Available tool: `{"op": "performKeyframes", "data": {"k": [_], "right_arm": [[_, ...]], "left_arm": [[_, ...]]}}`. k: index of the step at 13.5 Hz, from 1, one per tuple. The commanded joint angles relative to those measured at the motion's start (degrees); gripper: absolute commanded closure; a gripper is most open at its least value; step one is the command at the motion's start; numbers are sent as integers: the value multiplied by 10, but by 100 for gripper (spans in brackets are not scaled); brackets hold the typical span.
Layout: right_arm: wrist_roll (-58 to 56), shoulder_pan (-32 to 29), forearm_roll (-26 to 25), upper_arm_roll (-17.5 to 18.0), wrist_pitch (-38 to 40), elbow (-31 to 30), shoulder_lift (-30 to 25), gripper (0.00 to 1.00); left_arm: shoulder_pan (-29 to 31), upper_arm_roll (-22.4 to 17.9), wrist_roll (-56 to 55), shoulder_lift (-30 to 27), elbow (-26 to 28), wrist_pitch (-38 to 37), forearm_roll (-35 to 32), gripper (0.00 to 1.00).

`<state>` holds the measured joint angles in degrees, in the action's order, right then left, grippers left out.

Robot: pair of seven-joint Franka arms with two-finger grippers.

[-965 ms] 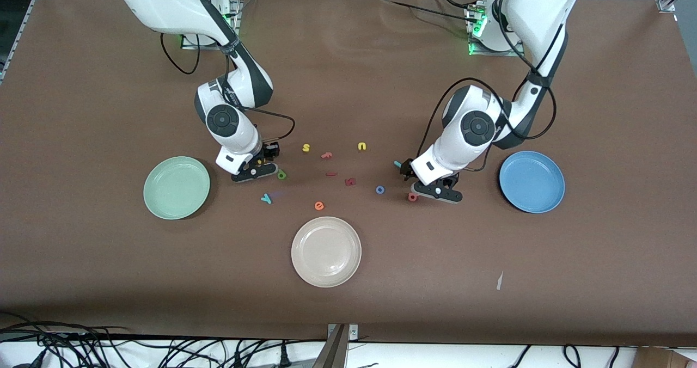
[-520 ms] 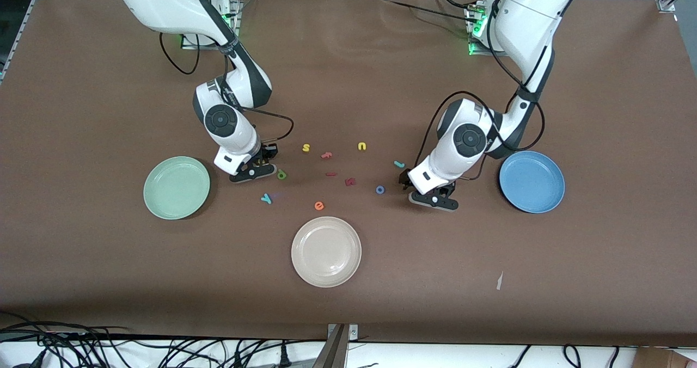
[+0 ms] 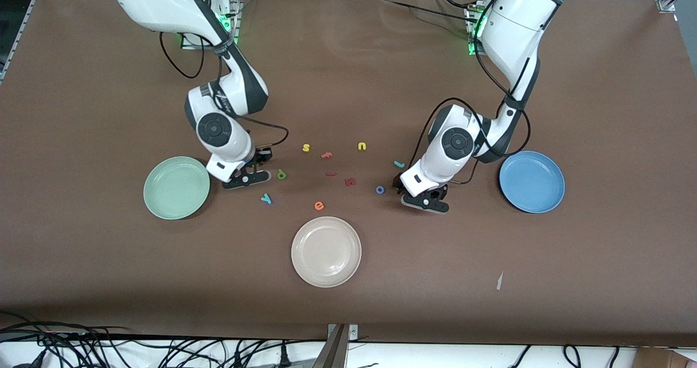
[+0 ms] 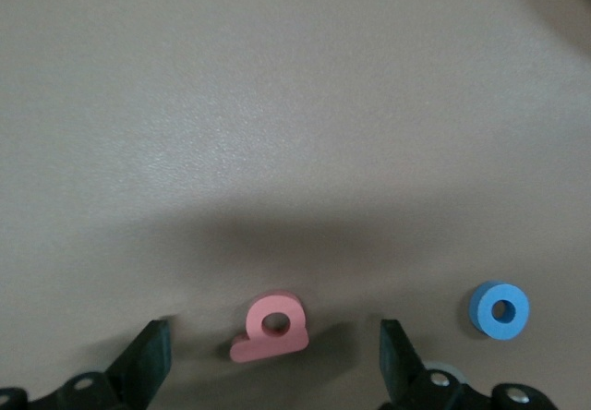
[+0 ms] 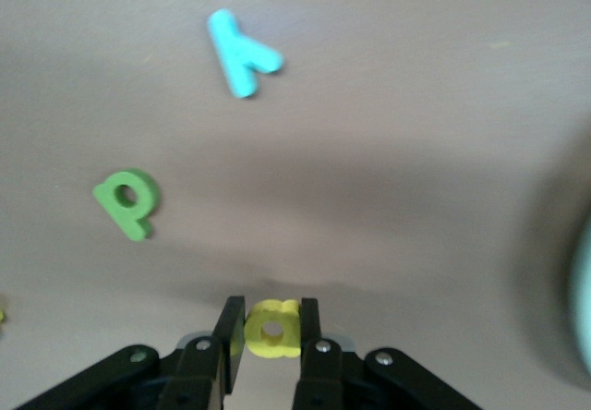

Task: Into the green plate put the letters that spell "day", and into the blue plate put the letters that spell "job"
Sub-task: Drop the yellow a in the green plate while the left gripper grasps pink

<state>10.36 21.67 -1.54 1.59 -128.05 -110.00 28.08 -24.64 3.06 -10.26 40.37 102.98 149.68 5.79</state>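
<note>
My right gripper (image 3: 246,178) (image 5: 272,322) is shut on the yellow "a" (image 5: 273,329), low over the table between the green "d" (image 3: 281,175) (image 5: 129,203) and the green plate (image 3: 176,187). The teal "y" (image 3: 266,198) (image 5: 242,52) lies nearer the camera than the "d". My left gripper (image 3: 426,201) (image 4: 274,347) is open and straddles the salmon "b" (image 4: 271,327), which lies flat between its fingers and is hidden in the front view. The blue "o" (image 3: 380,189) (image 4: 500,310) and teal "j" (image 3: 399,164) lie beside it. The blue plate (image 3: 531,181) sits toward the left arm's end.
A cream-white plate (image 3: 326,251) sits nearer the camera, mid-table. Loose letters lie between the arms: yellow "s" (image 3: 306,148), yellow "u" (image 3: 362,146), salmon "f" (image 3: 326,154), two dark red letters (image 3: 350,182), orange "e" (image 3: 319,206).
The right gripper closed on the yellow "a" and shifted toward the green plate. The left gripper, still open, came down and now covers the "b".
</note>
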Motion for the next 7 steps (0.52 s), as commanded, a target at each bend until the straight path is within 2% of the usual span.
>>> {"op": "performKeyframes", "data": {"k": [1,3,5,6,7], "right_arm": [[-60,-3,-2,-41,67,38,-9,83],[-114,-3,-1,-75,67,38,-13,82],[-123,-11,-2,-98,58,38,-7,82],[-123,-29,-2,-99,49,38,-5,82],[-123,-39,0,-99,40,38,0,82]], "left_arm": [[-12,-12,1,9,-15,3,17,10],[-17,-12,-5,12,-15,3,16,18],[-17,-12,-6,12,-15,3,17,37],[-18,-12,-6,13,-15,3,16,42],[-18,-12,-6,15,-15,3,16,52]]}}
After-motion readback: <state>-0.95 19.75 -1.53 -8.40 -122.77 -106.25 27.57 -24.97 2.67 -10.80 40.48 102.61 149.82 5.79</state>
